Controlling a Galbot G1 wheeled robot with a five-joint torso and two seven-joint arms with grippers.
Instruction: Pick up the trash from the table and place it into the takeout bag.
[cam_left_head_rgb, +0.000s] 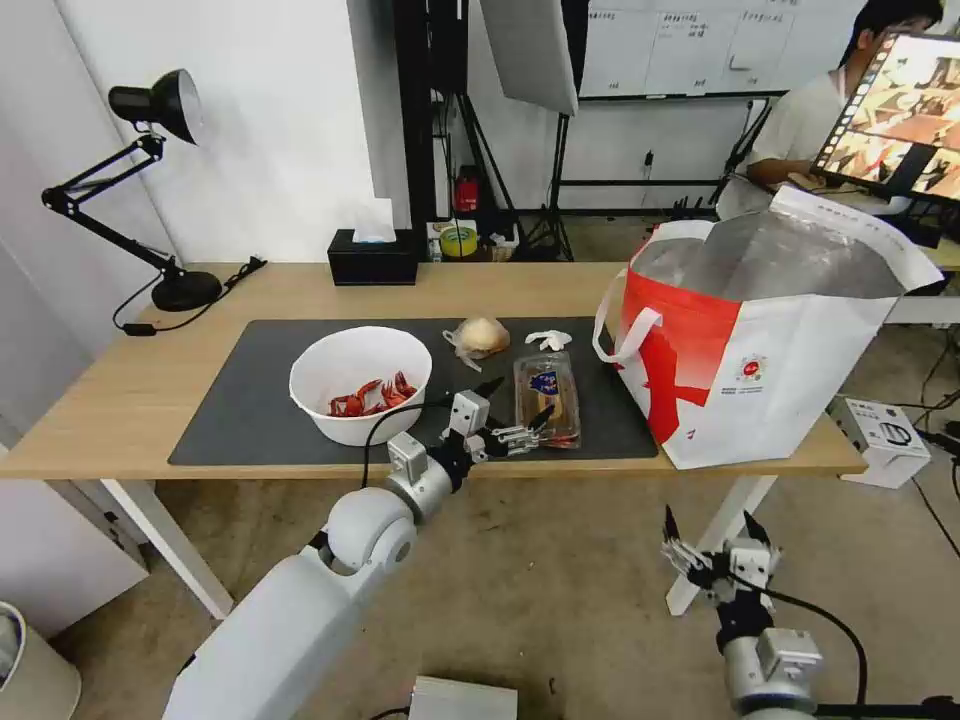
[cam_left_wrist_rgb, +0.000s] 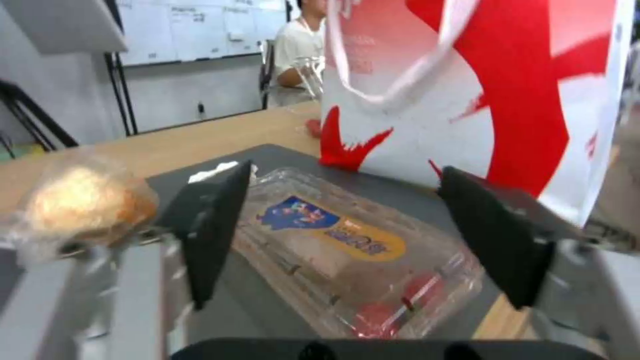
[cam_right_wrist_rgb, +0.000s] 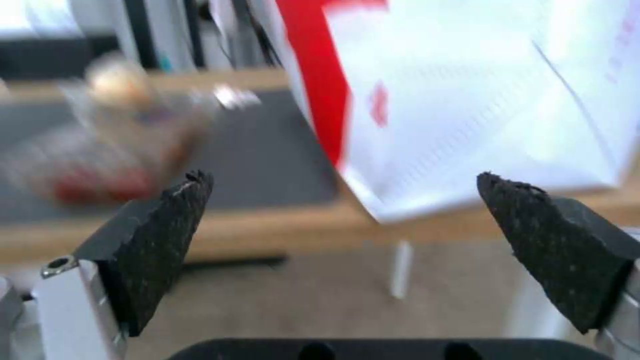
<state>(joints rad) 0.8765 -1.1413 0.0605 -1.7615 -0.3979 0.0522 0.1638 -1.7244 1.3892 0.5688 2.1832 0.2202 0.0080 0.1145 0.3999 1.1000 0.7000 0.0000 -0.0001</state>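
Two grippers — left gripper (cam_left_head_rgb: 515, 405) jaws wide open beside clamshell tray (cam_left_head_rgb: 547, 398), right gripper (cam_left_head_rgb: 718, 545) open, empty.

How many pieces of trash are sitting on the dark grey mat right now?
4: white bowl with red crayfish shells at left, beige film-wrapped ball behind centre, small white tissue wad beside it, clear plastic clamshell tray by the open left gripper.

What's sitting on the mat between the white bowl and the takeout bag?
In the head view, the clear clamshell tray lies there, with the open left tool at its near end.
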